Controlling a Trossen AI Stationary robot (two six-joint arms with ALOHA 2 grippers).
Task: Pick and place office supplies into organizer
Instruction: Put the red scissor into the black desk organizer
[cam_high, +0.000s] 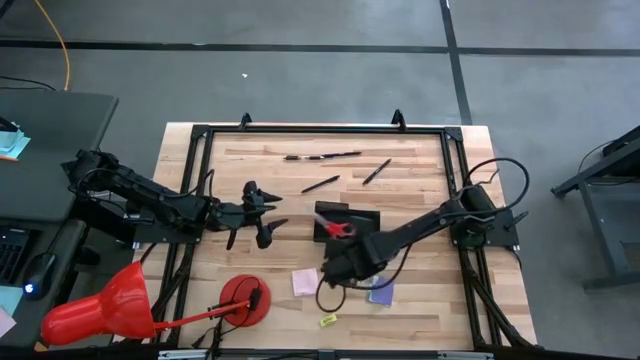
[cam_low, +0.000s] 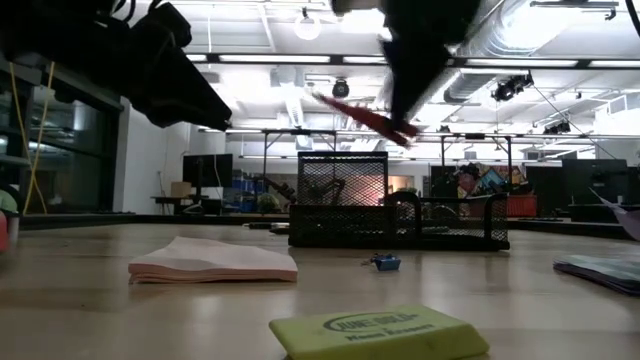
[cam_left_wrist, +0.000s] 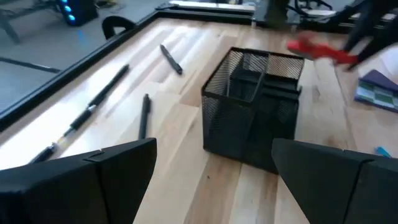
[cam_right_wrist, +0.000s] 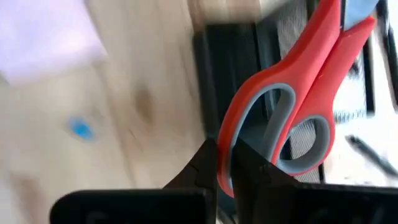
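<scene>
**Operator:** Report the right gripper.

**Technician:** The right gripper (cam_right_wrist: 225, 163) is clenched on one handle loop of the red-handled scissors (cam_right_wrist: 292, 99), holding them in the air. In the high view the scissors (cam_high: 338, 228) sit over the near edge of the black mesh organizer (cam_high: 352, 218), which stands upright mid-table with its tall compartment toward the left arm.

**Operator:** And the left gripper?

**Technician:** The left gripper (cam_high: 262, 212) is released, fingers spread, empty, poised beside the organizer (cam_left_wrist: 255, 106) and facing it.

**Operator:** Remaining supplies?

**Technician:** Four dark pens (cam_high: 322, 156) lie apart on the far side of the table. The pink sticky pad (cam_high: 305, 281) and purple pad (cam_high: 381, 293) lie near the right gripper; the yellow eraser (cam_high: 328, 320) lies nearer the front edge.
</scene>
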